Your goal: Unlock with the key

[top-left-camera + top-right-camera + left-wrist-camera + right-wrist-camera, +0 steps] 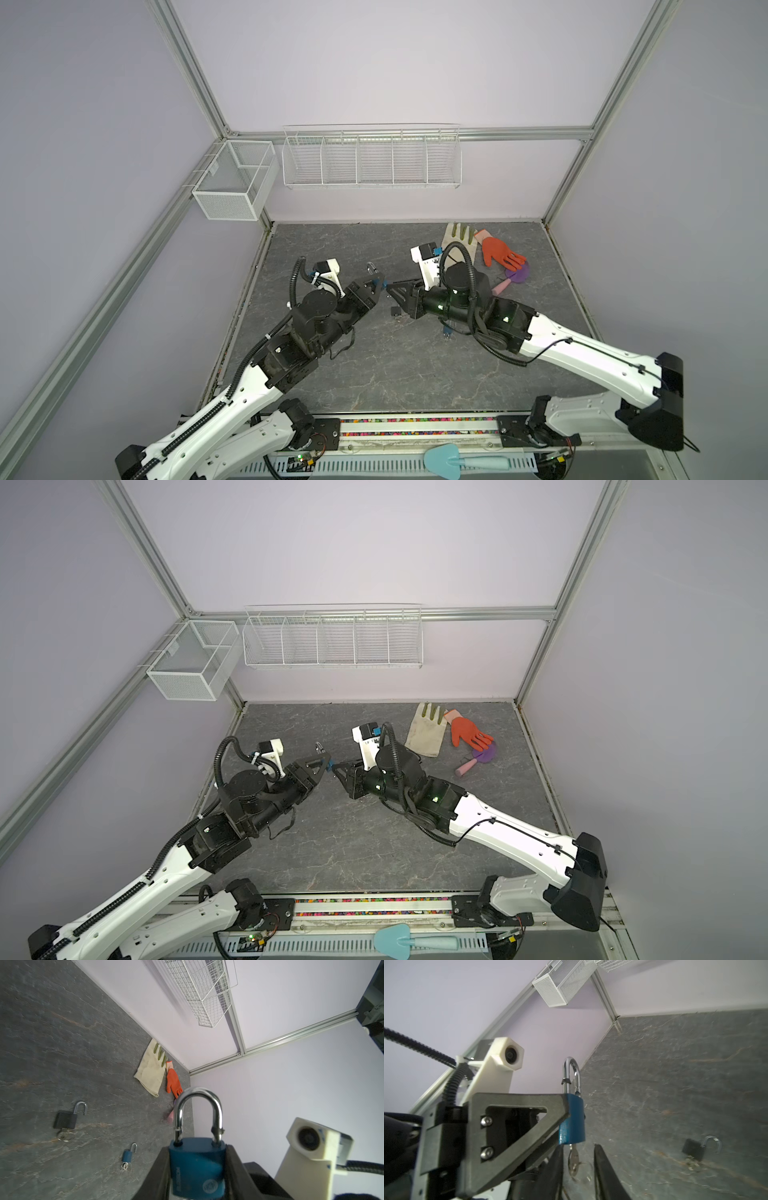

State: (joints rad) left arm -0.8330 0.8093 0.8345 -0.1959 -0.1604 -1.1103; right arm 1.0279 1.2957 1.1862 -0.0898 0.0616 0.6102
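The left gripper (376, 288) is clamped on the narrow side edges of the blue metal padlock (196, 1167). It holds the lock clear of the grey stone-patterned tabletop (374, 374), with the steel shackle (198, 1113) pointing away from the wrist and the keyhole end turned toward the other arm. Gripping the body by its side edges leaves both shackle and keyway free, which is probably why it is held that way. The small silver key (574, 1157) sits in the keyhole, its ring dangling. The shackle's notched leg shows above the body, so the lock looks released, though this is only a judgement. Just to the right, the right gripper (578, 1152) has its jaws parted on either side of the key's bow, gripping nothing. On the table near that arm lie a black padlock (65, 1120) with its shackle swung open and a small blue padlock (127, 1156), each with a key in it. Further right, a cream fabric glove (426, 729) and an orange rubber glove (467, 731) lie by the back wall, out of the way.
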